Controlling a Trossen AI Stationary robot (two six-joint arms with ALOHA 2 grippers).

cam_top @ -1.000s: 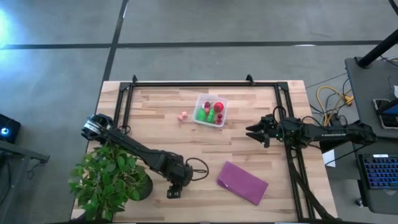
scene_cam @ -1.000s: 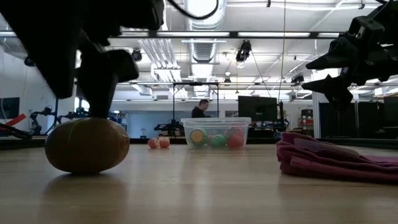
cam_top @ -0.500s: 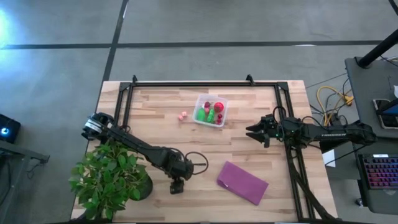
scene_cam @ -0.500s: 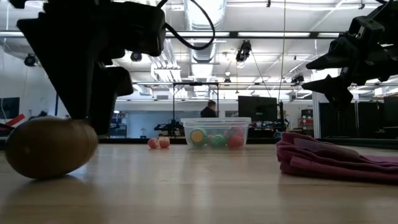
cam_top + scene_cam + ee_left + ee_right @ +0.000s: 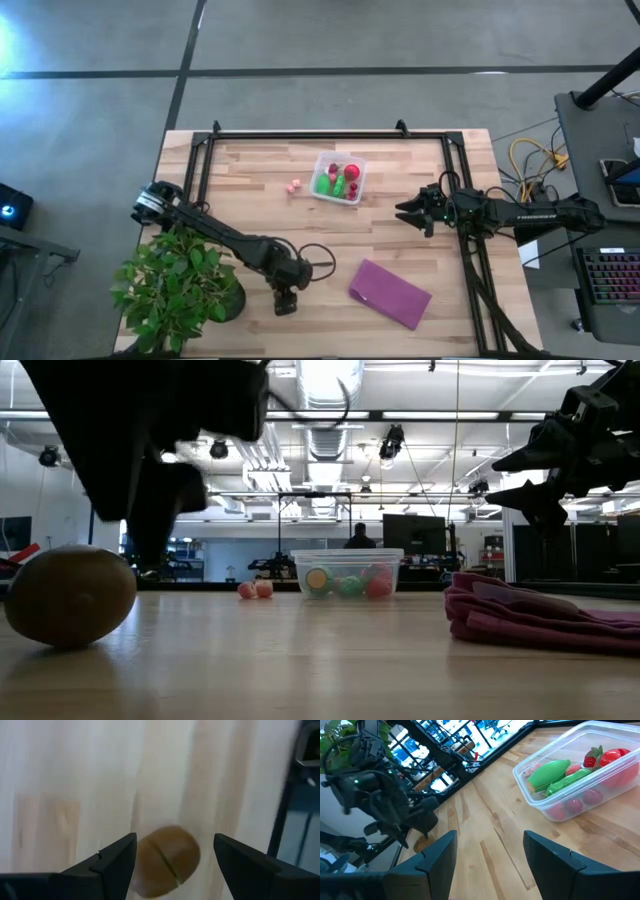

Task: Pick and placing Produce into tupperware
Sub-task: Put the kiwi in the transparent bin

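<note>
The brown produce piece (image 5: 70,595) (image 5: 167,860) lies on its side on the wood near the table's near edge. My left gripper (image 5: 285,300) (image 5: 175,840) hangs just above it, open, pointing down, a finger on either side and touching nothing. The clear tub (image 5: 338,178) (image 5: 575,775) stands toward the far side with red and green pieces inside. Two pink pieces (image 5: 294,186) (image 5: 254,589) rest on the table left of the tub. My right gripper (image 5: 405,213) (image 5: 490,865) waits open in the air, right of the tub.
A potted plant (image 5: 175,285) stands at the near left corner beside the left arm. A folded purple cloth (image 5: 390,293) (image 5: 540,615) lies near the near edge, right of the left gripper. A black frame rail (image 5: 300,135) runs along the far edge. A person (image 5: 358,538) stands far behind.
The brown piece has rolled along the table toward its left edge and has come nearly to rest, still under my left gripper's fingers. My left gripper has turned a little. My right arm has kept still.
</note>
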